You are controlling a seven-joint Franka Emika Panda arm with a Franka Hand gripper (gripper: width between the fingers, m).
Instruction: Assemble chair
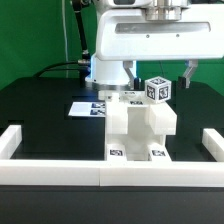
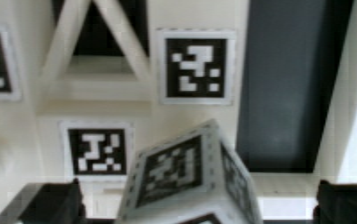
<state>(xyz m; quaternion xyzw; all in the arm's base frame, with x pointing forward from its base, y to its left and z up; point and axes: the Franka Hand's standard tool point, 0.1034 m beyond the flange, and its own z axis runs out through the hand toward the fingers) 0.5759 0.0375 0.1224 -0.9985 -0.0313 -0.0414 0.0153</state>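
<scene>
The partly joined chair [image 1: 140,125] stands as a blocky white stack with small tags along its base, near the front rail. On top of it sits a small tilted white piece [image 1: 157,88] with black-and-white tags on its faces. My gripper [image 1: 160,72] is lowered around that piece, open. In the wrist view the tagged piece [image 2: 184,180] lies between my dark fingertips [image 2: 50,205], with a gap on each side, so the gripper [image 2: 196,206] is not touching it. Behind it are the chair's slotted white parts with tags [image 2: 196,68].
Long white border rails run along the front [image 1: 100,170], the exterior view's left [image 1: 12,140] and its right [image 1: 212,143]. The marker board [image 1: 88,108] lies flat on the black table behind the chair. The robot's base [image 1: 108,72] stands at the back.
</scene>
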